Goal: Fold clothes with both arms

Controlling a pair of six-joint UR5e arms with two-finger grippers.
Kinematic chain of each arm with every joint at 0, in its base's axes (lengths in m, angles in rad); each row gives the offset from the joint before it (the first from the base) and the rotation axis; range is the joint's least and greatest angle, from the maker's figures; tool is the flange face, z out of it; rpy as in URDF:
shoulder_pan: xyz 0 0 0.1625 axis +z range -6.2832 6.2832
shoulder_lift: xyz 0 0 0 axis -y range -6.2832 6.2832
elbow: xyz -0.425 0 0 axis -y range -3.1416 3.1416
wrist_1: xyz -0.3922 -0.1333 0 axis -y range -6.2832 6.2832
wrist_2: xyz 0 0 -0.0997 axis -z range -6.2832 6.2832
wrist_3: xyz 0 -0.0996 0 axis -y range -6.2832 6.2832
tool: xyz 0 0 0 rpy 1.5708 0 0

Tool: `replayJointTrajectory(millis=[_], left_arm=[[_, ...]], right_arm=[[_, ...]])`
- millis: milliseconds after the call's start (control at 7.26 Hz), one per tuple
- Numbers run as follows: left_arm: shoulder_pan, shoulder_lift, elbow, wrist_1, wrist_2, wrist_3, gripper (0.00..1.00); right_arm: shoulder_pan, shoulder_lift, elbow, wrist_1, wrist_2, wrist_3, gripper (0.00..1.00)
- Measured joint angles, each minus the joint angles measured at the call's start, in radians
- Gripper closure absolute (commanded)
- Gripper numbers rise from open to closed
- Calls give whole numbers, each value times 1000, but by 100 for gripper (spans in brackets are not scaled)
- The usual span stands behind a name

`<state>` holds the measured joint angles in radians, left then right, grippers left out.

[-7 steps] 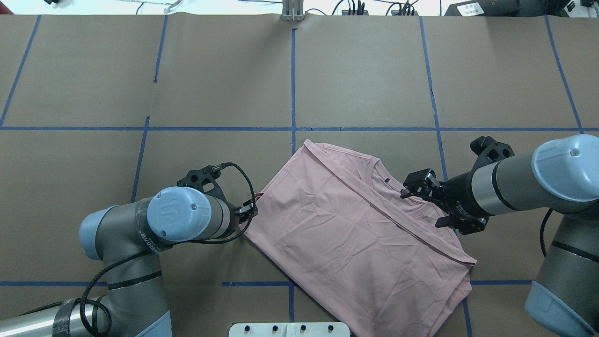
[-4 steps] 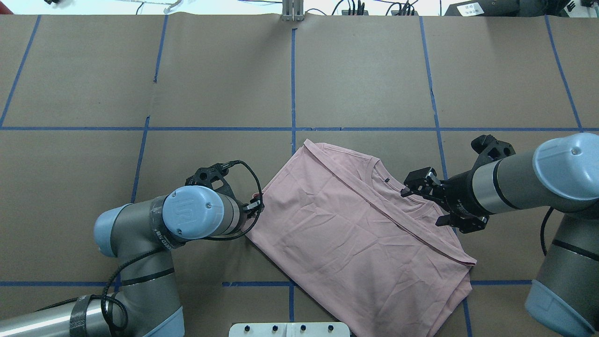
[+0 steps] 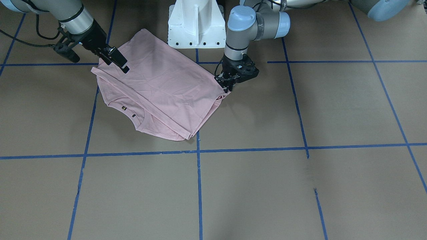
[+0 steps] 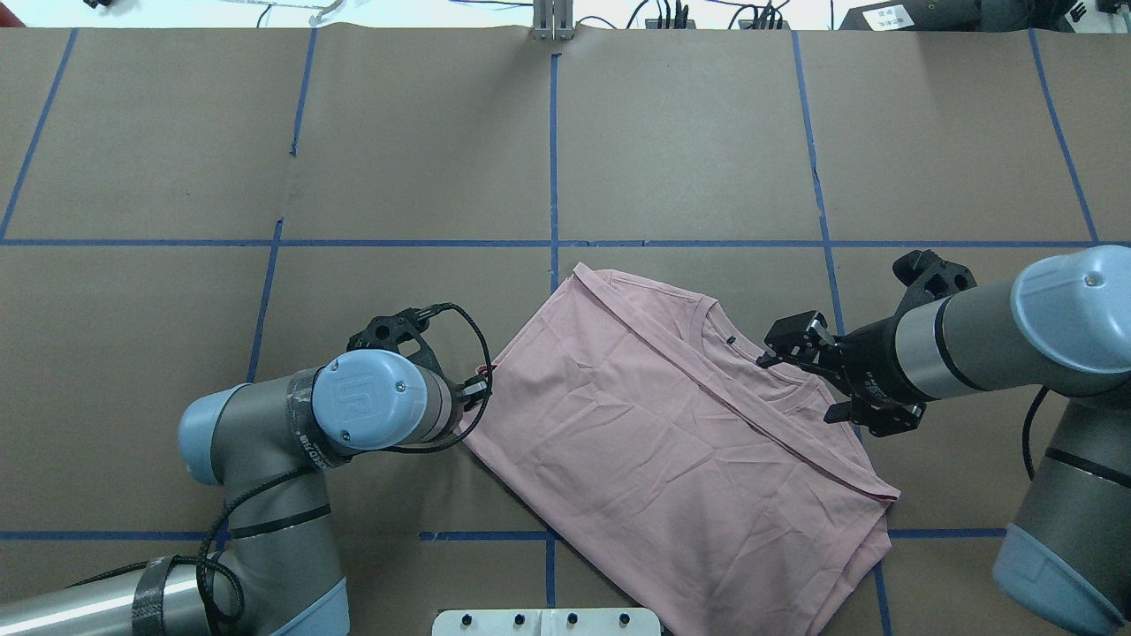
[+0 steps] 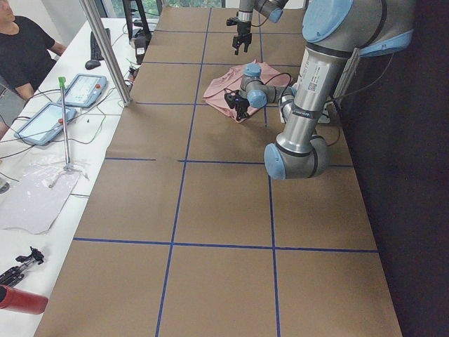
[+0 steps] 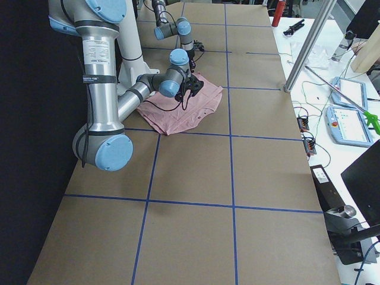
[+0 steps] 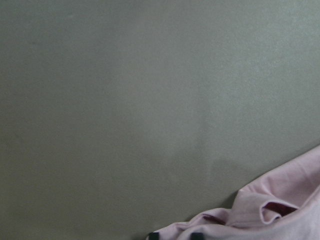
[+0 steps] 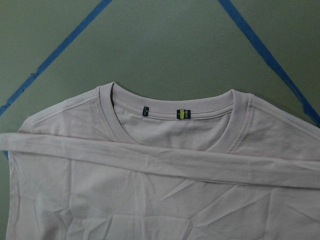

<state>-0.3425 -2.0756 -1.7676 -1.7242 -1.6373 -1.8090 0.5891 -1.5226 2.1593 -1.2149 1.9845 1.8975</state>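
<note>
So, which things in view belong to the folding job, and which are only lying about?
Belonging to the job: pale pink short-sleeved T-shirt; black two-finger left gripper at its edge; black two-finger right gripper near its collar.

Only lying about: white pedestal base; red cylinder beside the brown paper-covered table; blue-grey screen pendant; blue tape lines.

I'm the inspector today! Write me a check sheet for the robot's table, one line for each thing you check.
surface: brown paper table with blue tape lines, flat.
job's things: pink T-shirt lies partly folded, collar showing.
clutter: nothing seen.
grippers: left gripper seems shut on the shirt's edge; right gripper open above the shirt.
cables: black cable loops at the left wrist.
surroundings: white pedestal; teach pendants; a seated person.
</note>
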Motion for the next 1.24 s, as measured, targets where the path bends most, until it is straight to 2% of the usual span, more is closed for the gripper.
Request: replayJointTrajectory(millis=[413,689,826,964,1239], left_arm=[[-17,-1,-20,46,28,35,100],[-98,-20,-8,47,62,127,100],[-156,-55,39,19,74,160,100],[-217,-113,138,-35,79,190,100],[-330,-224,415,-240,82,278,100]], right_arm=[[5,0,1,0,0,0,0],[12,11,3,0,0,0,0],[14,14,3,0,-1,0,0],[16,15,4,0,-5,0,0],[23,21,4,0,-9,0,0]])
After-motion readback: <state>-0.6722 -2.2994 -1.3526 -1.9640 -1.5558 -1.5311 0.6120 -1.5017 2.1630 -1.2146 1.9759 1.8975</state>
